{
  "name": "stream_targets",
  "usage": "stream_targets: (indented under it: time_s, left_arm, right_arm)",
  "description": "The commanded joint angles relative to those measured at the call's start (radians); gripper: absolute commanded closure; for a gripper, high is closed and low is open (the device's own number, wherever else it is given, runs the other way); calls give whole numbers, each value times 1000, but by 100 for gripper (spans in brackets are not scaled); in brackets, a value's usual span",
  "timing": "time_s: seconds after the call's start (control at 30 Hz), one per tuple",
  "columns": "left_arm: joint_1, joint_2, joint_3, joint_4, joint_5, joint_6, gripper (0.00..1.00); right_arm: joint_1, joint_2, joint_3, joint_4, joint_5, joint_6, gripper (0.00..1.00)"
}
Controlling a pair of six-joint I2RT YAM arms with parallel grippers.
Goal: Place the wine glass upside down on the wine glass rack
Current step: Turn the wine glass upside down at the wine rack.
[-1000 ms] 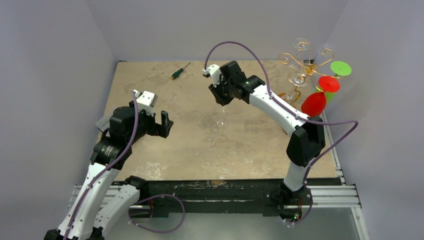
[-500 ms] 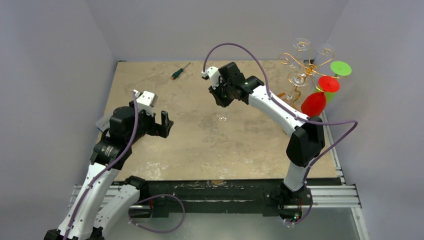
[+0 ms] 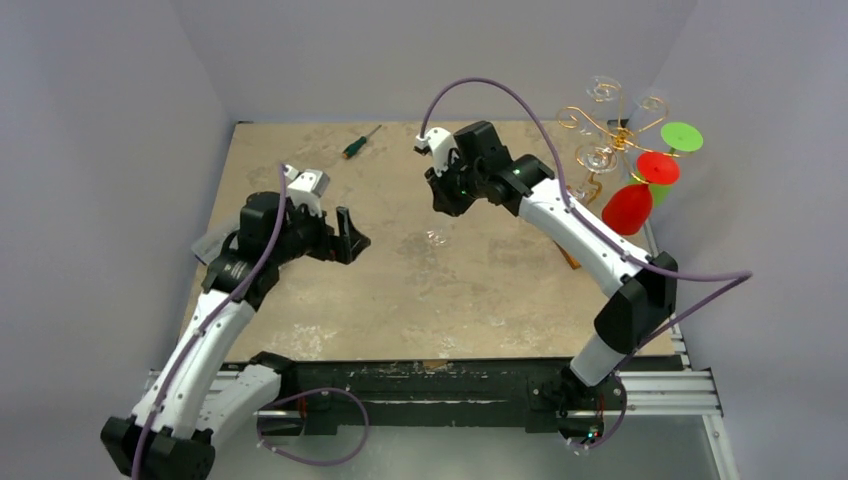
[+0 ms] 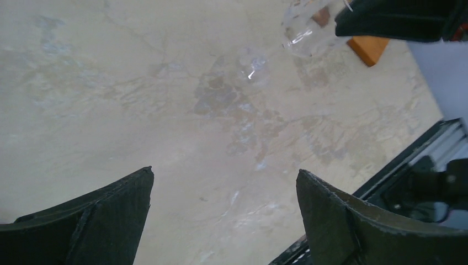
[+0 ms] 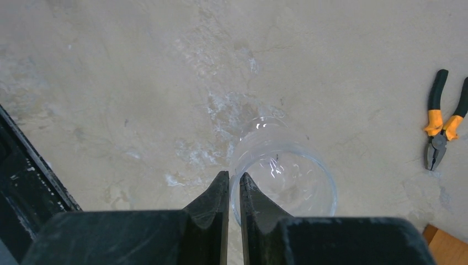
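the right gripper (image 5: 233, 181) is clenched on the rim of the clear wine glass (image 5: 287, 179), which is upright with its mouth toward the wrist, over the middle of the table (image 3: 330, 290); i cannot tell whether its foot touches the surface. the left gripper (image 4: 224, 179) hangs spread wide, holding nothing, to the left of the glass. the wine glass rack (image 3: 592, 124) stands well apart at the far right corner.

Green-handled screwdriver (image 3: 360, 143) nr far edge of beige table (image 3: 330, 290), orange/black pliers (image 5: 441, 118) flat on tabletop.
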Motion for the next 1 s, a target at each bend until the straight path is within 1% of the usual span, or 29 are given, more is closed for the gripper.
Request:
stream_targets:
  time_s: [0.0,0.13,0.23,0.33,0.43,0.57,0.83,0.97]
  left_arm:
    - [62,123,-18,195,255,-267,3]
    - [66,185,-131,429,328,-482,3]
    - [67,231,-234,633,341,-646,3]
    - [65,278,-317,799,344,-762,3]
    - [64,330,-363,907,343,-826,3]
    - [50,370,-402,984,325,-871,3]
    - [-8,517,-421,1183,293,-974,4]
    - [-31,620,-417,1309,275,-1049,6]
  right_arm:
    - [6,-108,-8,42,-62,28,93]
    - [5,-166,-49,49,-80,28,93]
    - [3,-205,-78,57,-99,28,93]
    - [3,-233,-102,63,-115,35,93]
    - [1,-248,-119,66,-129,42,93]
    - [0,-259,-132,69,-154,48,93]
    - [1,-267,-143,72,-166,53,93]
    - [1,-269,-141,74,-170,55,93]
